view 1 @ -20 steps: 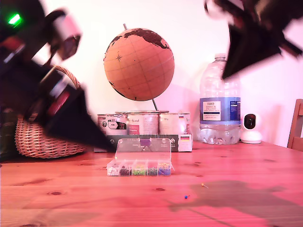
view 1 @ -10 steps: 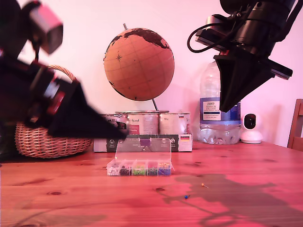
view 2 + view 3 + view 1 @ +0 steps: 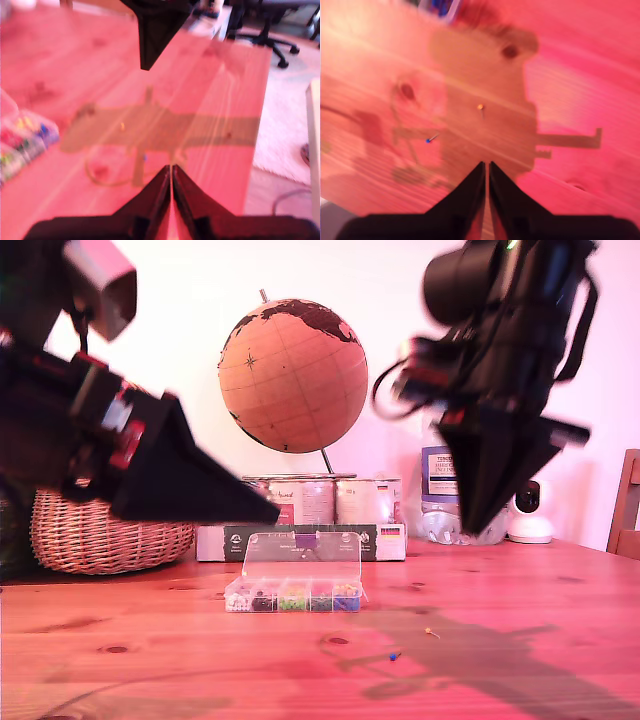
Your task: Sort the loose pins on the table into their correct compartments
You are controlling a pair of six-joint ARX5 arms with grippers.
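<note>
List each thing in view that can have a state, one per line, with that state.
Pin box: lid open, standing upright.
Blue pin: loose on the table, outside the box.
Yellow pin: loose on the table too.
My first gripper: shut, empty.
My second gripper: shut, empty.
Water bottle: upright.

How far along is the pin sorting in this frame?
Early. The clear box sits open with coloured pins already in its compartments. Nothing is in hand: my first gripper and my second gripper are both shut on nothing, above the table. Still left: a blue-headed pin and a yellow-headed pin lie loose on the wood.
</note>
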